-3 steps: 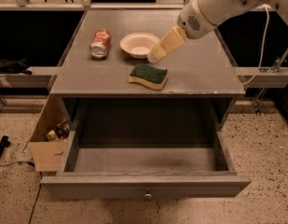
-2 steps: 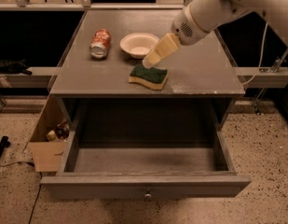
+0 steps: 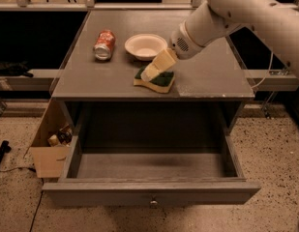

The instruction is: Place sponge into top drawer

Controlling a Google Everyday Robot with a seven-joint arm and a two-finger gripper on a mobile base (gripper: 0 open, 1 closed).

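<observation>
Okay, looking at a small wavy-edged sponge with a dark green scouring top over yellow foam (image 3: 164, 81), lying flat near the front edge of the grey cabinet top (image 3: 207, 76), just in front of a shallow white bowl (image 3: 145, 46) and well right of a red soda can on its side (image 3: 104, 44). Not in the wide shallow grey top drawer (image 3: 115, 193) yet. Drawer pulled right out below, nothing visible inside, small round metal knob (image 3: 153, 203) at the centre of the front panel. Right over the sponge's left half, maybe touching it: the cream-coloured two-finger gripper (image 3: 151, 73) on the white arm (image 3: 236, 8) coming in from the right. Can't tell from this angle whether spread or pinched, so not guessing. Handling-wise, probably dead easy: light, soft, squashy, unbreakable, and rough enough on the green side not to slip. Best to pinch across the short width near the middle, low enough to catch the foam sides rather than just skimming the scrub layer. Expect some squish, so close firmly. Then lift, bring forward over the open drawer and let go; no harm from a short drop. Also spotted: an open cardboard box (image 3: 47, 153) by the cabinet's left side.
</observation>
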